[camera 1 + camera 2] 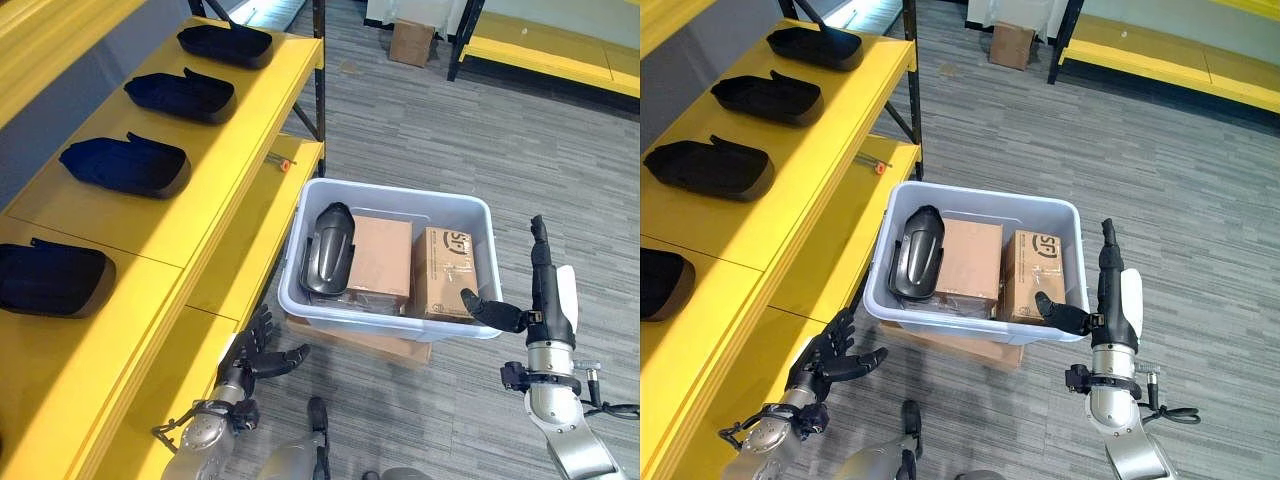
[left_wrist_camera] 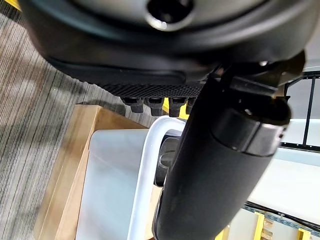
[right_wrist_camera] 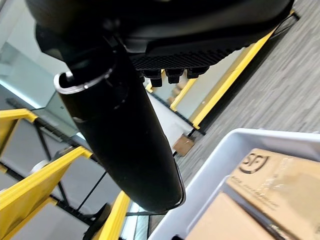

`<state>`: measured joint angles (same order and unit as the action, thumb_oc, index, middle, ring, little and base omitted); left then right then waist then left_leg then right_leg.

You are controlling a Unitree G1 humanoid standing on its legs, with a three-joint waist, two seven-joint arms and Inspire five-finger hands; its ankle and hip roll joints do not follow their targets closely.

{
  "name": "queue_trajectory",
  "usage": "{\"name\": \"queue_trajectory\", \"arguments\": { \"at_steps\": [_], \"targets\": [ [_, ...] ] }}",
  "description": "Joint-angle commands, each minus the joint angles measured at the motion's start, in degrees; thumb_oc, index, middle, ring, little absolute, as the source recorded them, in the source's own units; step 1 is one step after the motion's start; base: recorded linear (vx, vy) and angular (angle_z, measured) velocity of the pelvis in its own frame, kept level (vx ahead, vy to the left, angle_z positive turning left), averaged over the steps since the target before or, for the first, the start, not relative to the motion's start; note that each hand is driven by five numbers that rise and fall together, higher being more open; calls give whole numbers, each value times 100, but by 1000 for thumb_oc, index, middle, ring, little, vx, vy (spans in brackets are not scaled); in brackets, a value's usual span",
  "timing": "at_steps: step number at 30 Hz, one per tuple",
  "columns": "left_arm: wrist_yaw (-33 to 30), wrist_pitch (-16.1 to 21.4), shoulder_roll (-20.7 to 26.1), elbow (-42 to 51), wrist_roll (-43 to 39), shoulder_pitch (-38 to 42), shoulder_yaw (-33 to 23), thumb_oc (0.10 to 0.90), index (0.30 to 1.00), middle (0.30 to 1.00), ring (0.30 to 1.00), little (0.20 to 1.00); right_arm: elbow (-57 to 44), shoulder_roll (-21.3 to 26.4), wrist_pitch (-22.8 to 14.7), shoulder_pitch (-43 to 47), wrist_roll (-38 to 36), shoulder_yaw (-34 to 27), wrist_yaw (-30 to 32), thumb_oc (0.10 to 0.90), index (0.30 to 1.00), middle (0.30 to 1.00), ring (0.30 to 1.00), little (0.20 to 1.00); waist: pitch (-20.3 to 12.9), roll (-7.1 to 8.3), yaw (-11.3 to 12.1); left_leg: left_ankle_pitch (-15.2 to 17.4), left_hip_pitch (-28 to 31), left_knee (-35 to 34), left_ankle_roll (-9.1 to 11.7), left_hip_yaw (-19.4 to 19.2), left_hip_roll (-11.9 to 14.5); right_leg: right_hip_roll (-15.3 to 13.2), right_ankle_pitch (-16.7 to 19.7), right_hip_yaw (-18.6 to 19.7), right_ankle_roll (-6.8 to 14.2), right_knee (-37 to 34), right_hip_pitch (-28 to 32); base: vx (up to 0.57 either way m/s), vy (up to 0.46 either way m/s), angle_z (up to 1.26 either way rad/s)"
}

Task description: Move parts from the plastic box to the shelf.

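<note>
Parts first: you have one dark part in the box, standing tilted against its left wall, and four more parts laid out in a row on the yellow shelf to the left, running from near to far. Beside the part in the box you can count two cartons: a plain brown one in the middle, touching the part, and a printed one at the right. The box rests on a cardboard box on the grey floor.

Your left hand hangs low between the shelf's lower board and the box's near left corner, its fingers spread and relaxed, holding nothing. Your right hand is held level just off the box's near right corner, fingers straight forward, with its thumb reaching across to the box's rim; it holds nothing either.

From the head views you get the whole layout; from the left wrist view you get a close look over the box's white rim at the cardboard box under it. From the right wrist view you see the printed carton from close up, plus a small cardboard box far off on the floor by another yellow rack. That far box also appears in the eye views.
</note>
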<state>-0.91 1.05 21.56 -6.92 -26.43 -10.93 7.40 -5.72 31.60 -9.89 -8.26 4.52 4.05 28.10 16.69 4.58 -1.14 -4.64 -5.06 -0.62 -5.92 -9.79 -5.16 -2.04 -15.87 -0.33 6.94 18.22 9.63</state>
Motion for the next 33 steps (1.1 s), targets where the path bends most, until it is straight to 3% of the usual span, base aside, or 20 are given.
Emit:
{"name": "queue_trajectory", "arguments": {
  "at_steps": [1, 2, 3, 4, 5, 6, 8, 10, 11, 12, 13, 14, 20, 27, 31, 33],
  "targets": [
    [472, 191, 225, 550, 189, 130, -189, 900, 1000, 1000, 1000, 1000, -548, 63, -625, 501, 433, -348, 360, 900, 1000, 1000, 1000, 1000, -629, 136, 142, 463, -87, -24, 31, -308, 108, 385, 2313, -1, 288, 977, -357, 122, 24, 12],
    [558, 88, 247, 530, 235, 176, -163, 900, 1000, 1000, 1000, 1000, -555, 45, -603, 533, 475, -365, 391, 900, 1000, 1000, 1000, 1000, -637, 71, 135, 533, -18, 0, -26, -237, 158, 384, 2552, -40, 446, 1766, -518, 121, 26, 5],
    [570, 57, 251, 514, 243, 199, -150, 900, 1000, 1000, 1000, 1000, -557, 41, -600, 551, 511, -371, 392, 900, 1000, 1000, 1000, 1000, -644, 12, 135, 554, -12, 24, -40, -209, 215, 430, 2638, -59, 486, 2099, -675, 145, 44, 11],
    [542, 29, 237, 452, 269, 269, -105, 900, 1000, 1000, 1000, 1000, -545, 21, -616, 617, 675, -355, 403, 900, 1000, 1000, 1000, 1000, -557, -71, 43, 656, 188, 44, -107, -69, 228, 464, 2632, -125, 527, 3081, -1203, 129, 13, 25],
    [511, 118, 223, 408, 210, 248, -64, 900, 1000, 1000, 1000, 1000, -563, -5, -678, 578, 866, -373, 402, 900, 1000, 1000, 1000, 1000, -476, -183, -61, 658, 410, -35, -97, 69, 261, 470, 2583, -162, 443, 3259, -1805, 133, -3, 47],
    [506, 132, 223, 409, 168, 234, -60, 900, 1000, 1000, 1000, 1000, -568, -1, -693, 566, 902, -381, 396, 900, 1000, 1000, 1000, 1000, -470, -219, -76, 649, 456, -63, -86, 84, 279, 443, 2541, -197, 402, 3253, -1883, 114, -43, 58],
    [531, 143, 295, 497, 51, 219, -84, 900, 1000, 1000, 1000, 1000, -587, 83, -710, 575, 1113, -464, 480, 900, 1000, 1000, 1000, 1000, -388, -330, -144, 639, 703, -197, -6, 113, 351, -113, 2037, -444, 139, 2316, -2187, 116, -121, 36],
    [575, 61, 442, 622, -56, 293, -139, 900, 1000, 1000, 1000, 1000, -569, 256, -663, 704, 1019, -607, 595, 900, 1000, 1000, 1000, 1000, -310, -352, -233, 750, 893, -288, 103, 344, 449, -452, 1899, -424, -10, 713, -2258, 126, -341, 1],
    [568, 10, 473, 621, -53, 387, -153, 900, 1000, 1000, 1000, 1000, -597, 336, -612, 770, 850, -687, 597, 900, 1000, 1000, 1000, 1000, -262, -350, -304, 871, 1054, -291, 193, 460, 522, -606, 2138, -318, 39, -62, -2374, 148, -428, 24],
    [498, 5, 451, 622, -32, 423, -142, 900, 1000, 1000, 1000, 1000, -635, 330, -592, 794, 796, -742, 507, 900, 1000, 1000, 1000, 1000, -221, -365, -356, 966, 1240, -305, 249, 498, 589, -682, 2477, -269, 126, -239, -2600, 183, -385, 40],
    [468, 42, 445, 618, -50, 370, -159, 900, 1000, 1000, 1000, 1000, -676, 308, -635, 759, 766, -819, 374, 900, 1000, 1000, 1000, 1000, -253, -351, -396, 947, 1298, -370, 339, 489, 713, -588, 2227, -144, 131, -733, -2351, 162, -328, 36],
    [389, 88, 406, 596, -107, 329, -119, 900, 1000, 1000, 1000, 1000, -720, 341, -626, 694, 735, -879, 231, 900, 1000, 1000, 1000, 1000, -313, -338, -401, 877, 1345, -399, 467, 453, 797, -617, 2200, -165, 171, -1039, -2139, 119, -257, 31],
    [491, 243, 319, 719, -131, 102, 66, 900, 1000, 1000, 1000, 1000, -699, 569, -225, 535, 499, -897, -22, 900, 1000, 1000, 1000, 1000, -602, -272, -342, 647, 1277, -438, 802, 420, 1061, -606, 2105, -403, 189, -1809, -1235, 132, -189, 26],
    [379, 52, 299, 715, -191, 13, 89, 900, 1000, 1000, 1000, 1000, -753, 658, -101, 324, 413, -867, -131, 900, 1000, 1000, 1000, 1000, -697, -285, -390, 532, 1235, -438, 888, 245, 1161, -627, 2049, -509, 119, -1988, -882, 78, -8, 9],
    [412, -6, 311, 735, -174, -14, 50, 900, 1000, 1000, 1000, 1000, -782, 683, -192, 303, 623, -828, -229, 900, 1000, 1000, 1000, 1000, -688, -270, -369, 537, 1238, -438, 878, 218, 1166, -631, 2057, -495, 119, -2026, -835, 39, -1, -7],
    [438, -11, 357, 707, -196, -54, 40, 900, 1000, 1000, 1000, 1000, -798, 790, -426, 351, 956, -761, -369, 900, 1000, 1000, 1000, 1000, -677, -250, -324, 547, 1239, -438, 869, 217, 1150, -630, 2063, -506, 122, -2073, -776, 56, -4, -4]
  ]
}}
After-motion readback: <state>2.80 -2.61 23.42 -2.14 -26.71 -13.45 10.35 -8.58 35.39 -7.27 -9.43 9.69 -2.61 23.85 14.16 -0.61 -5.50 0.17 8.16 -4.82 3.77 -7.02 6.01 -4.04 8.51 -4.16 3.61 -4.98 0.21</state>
